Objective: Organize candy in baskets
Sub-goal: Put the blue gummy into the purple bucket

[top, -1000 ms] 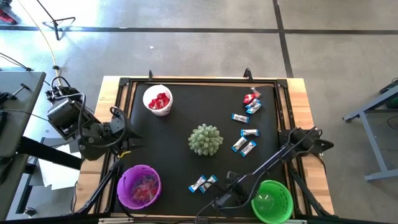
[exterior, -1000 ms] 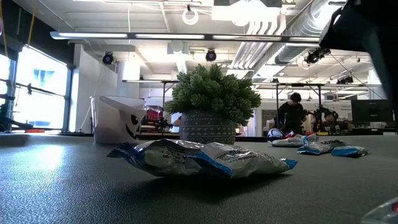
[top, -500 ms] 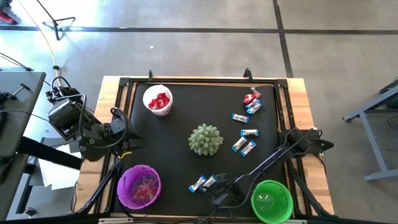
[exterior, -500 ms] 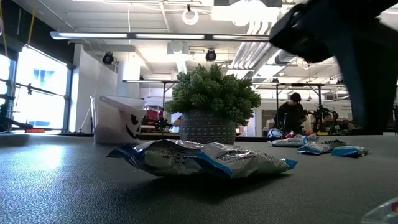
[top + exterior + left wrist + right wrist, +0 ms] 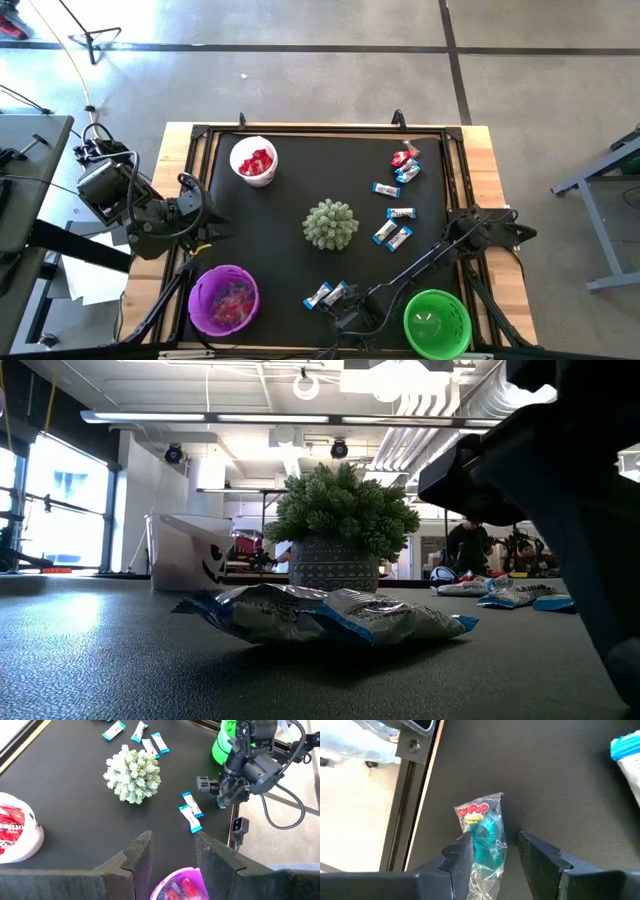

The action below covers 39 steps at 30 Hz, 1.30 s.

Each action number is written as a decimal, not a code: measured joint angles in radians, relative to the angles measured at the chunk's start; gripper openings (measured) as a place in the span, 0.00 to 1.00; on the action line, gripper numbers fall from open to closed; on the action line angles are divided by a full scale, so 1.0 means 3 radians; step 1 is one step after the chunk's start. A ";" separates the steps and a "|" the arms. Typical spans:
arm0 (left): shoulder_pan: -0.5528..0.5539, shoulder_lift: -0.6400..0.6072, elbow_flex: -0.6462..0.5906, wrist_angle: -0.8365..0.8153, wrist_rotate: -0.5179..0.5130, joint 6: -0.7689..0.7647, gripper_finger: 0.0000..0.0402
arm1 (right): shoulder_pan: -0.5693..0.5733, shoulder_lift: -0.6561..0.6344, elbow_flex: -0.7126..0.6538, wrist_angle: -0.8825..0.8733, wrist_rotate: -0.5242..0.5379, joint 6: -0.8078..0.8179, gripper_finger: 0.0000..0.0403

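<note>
A clear-wrapped candy with a blue sweet [image 5: 482, 835] lies flat on the black mat by the table's near edge. My right gripper [image 5: 492, 851] [image 5: 346, 318] is open just above it, pointing steeply down; the candy's lower end runs between the fingers, close to one of them. Two blue-and-silver candies [image 5: 328, 294] lie just left of that gripper. More candy [image 5: 397, 200] is scattered at the far right. The white basket [image 5: 254, 160] holds red candy, the purple basket [image 5: 224, 299] holds several sweets, and the green basket [image 5: 437, 322] stands at the near right. My left gripper [image 5: 172, 852] waits open at the table's left edge.
A spiky pale-green ball [image 5: 330, 224] stands mid-table. The table's raised black frame rail [image 5: 412, 795] runs close beside the clear candy. In the low view my right arm [image 5: 560, 490] fills the picture's right, to the right of the near blue-and-silver candies [image 5: 320, 615].
My right gripper has come down toward the mat near the table's near edge, shifted a little toward the left, and rolled about its own pointing line. Its fingers stay open. The candies have not moved.
</note>
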 joint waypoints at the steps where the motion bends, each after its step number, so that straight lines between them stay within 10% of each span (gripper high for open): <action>1: 0.0000 0.0000 0.0000 -0.0002 0.0004 0.0001 0.34 | -0.0001 0.0000 0.0000 0.0000 0.0006 0.0000 0.38; 14: 0.0000 0.0000 0.0000 -0.0005 0.0008 0.0003 0.34 | -0.0043 0.0009 0.0042 -0.0141 -0.0099 0.0382 0.02; 25: -0.0001 0.0000 0.0000 -0.0005 0.0114 0.0343 0.34 | -0.0090 0.0022 0.1025 -0.2562 0.0596 0.0013 0.01; 39: 0.0000 0.0001 -0.0001 0.0598 -0.1651 0.1437 0.34 | -0.0519 -0.0148 0.1668 -0.2989 0.1856 0.0313 0.01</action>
